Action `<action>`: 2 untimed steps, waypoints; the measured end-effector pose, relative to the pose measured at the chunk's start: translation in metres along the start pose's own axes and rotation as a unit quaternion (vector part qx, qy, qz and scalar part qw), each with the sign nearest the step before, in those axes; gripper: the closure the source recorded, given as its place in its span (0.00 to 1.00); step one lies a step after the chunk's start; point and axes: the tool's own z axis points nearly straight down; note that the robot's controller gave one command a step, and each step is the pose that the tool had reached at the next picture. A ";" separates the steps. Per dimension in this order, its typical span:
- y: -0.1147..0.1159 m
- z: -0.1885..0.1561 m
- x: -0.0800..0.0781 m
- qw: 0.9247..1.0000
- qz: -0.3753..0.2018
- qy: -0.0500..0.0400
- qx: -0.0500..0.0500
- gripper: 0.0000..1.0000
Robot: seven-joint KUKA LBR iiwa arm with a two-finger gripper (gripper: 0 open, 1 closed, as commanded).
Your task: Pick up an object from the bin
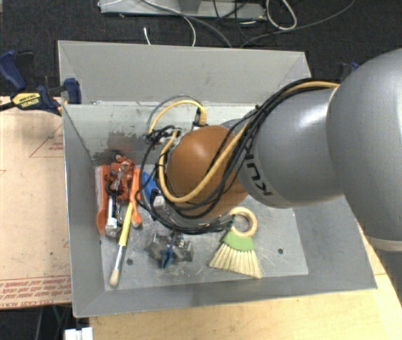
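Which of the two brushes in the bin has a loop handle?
The short straw broom with a green band, at the front; the thin yellow-handled brush at left is straight.

Count taken in my bin [286,261]: one whisk broom [238,255], straw with green band; one yellow-handled stick [123,234]; one orange-and-white heap [109,190], its pieces not separately countable; one small grey-blue item [167,251], kind unclear.

1. the grey arm [307,154] and its orange wrist cover [190,165] block the bin's [187,69] middle and right.
2. orange tools [116,186] and a yellow-handled brush [122,243] crowd the left wall.
3. a whisk broom [238,253] lies low centre; bare floor [286,250] right of it is open.
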 end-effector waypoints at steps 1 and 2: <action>0.000 -0.005 0.000 1.000 0.001 0.000 0.000 1.00; 0.002 -0.034 0.000 1.000 0.002 0.001 -0.003 1.00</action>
